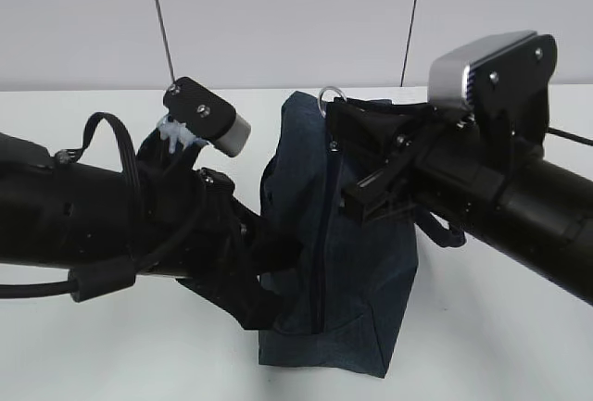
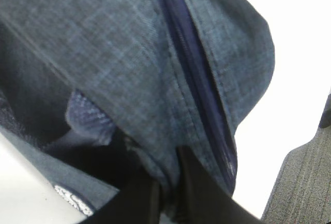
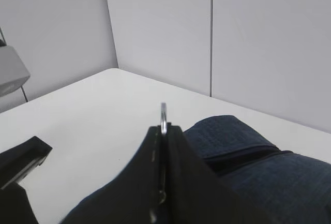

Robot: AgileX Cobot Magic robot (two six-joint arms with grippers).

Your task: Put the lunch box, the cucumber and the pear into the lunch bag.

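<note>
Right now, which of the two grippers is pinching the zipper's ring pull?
The right gripper: its shut fingers clamp the metal ring pull at the lunch bag's top. The left gripper pinches bag fabric lower down.

I see my right gripper [image 3: 164,146] closed on the metal ring pull [image 3: 163,118], the navy lunch bag [image 3: 258,167] just right of it.

No text you can read anywhere, no brand or number on the lunch bag [image 1: 357,234], only a blurred white printed patch at its lower edge in your left wrist view, illegible.
</note>
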